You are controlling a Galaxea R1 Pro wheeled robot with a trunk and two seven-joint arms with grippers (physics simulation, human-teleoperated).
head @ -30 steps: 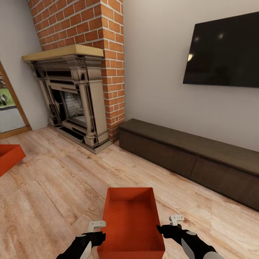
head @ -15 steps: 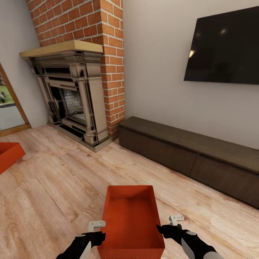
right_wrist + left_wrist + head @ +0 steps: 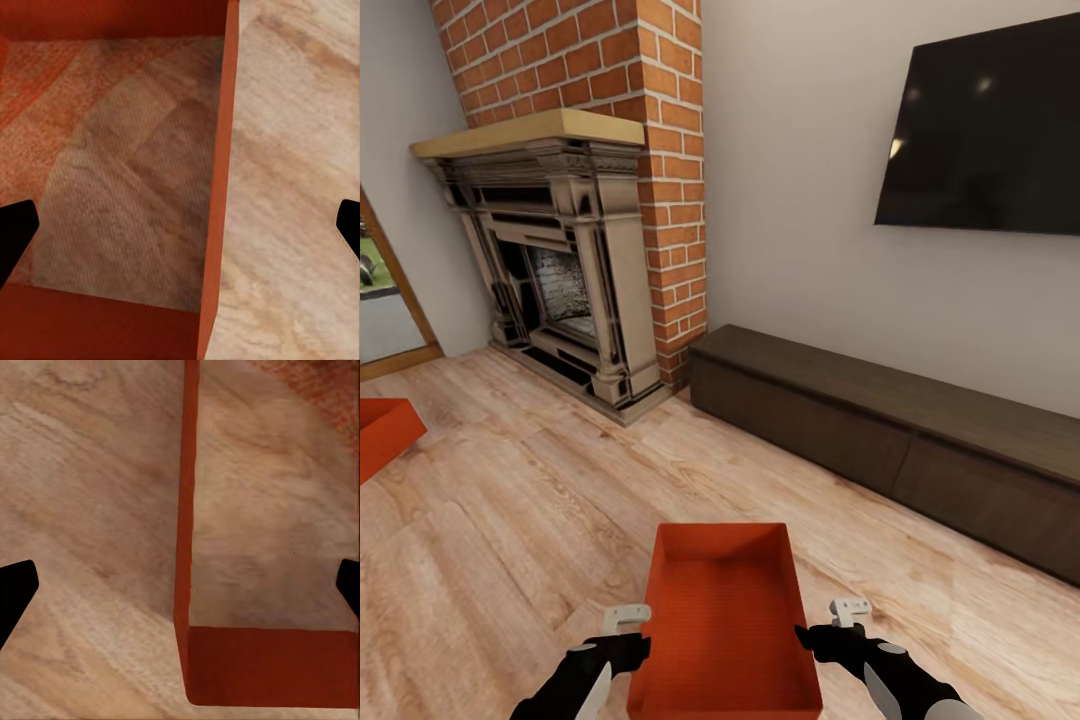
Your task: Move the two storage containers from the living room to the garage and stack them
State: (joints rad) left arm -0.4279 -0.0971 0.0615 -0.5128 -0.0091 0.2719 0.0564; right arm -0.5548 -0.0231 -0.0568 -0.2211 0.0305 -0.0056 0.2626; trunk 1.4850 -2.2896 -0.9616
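- Near storage container (image 3: 725,625), orange-red, topless, sat low in the middle of the head view, between the two grippers, over the light wood-plank floor (image 3: 510,520) of the living room.
- Second storage container (image 3: 385,435) lay on the planks at the far left edge, well apart, only a corner showing.
- Left gripper (image 3: 628,632) stood at the near container's left long wall; in its wrist view the wall (image 3: 184,510) ran between spread dark fingertips (image 3: 15,592), jaws released, not pinching.
- Right gripper (image 3: 838,622) stood at the right long wall; its wrist view showed the rim (image 3: 221,172) between wide-apart fingertips (image 3: 15,236), also released.
- Could not tell whether the bin rested on the floor or was propped by the arms.
- Handling, as judged: stiff thin straight walls, empty, so likely light; the finely ribbed bottom (image 3: 120,172) should give some grip, the plain walls look smooth and may slide.
- Best hold, as judged: each gripper pinching its own long wall over the rim, about mid-length, both sides matched so the bin does not tilt.
- Risk: an uneven squeeze could twist it loose.
- Brick fireplace (image 3: 560,270), wall TV (image 3: 985,130), long dark cabinet (image 3: 880,430) stood on the far side.
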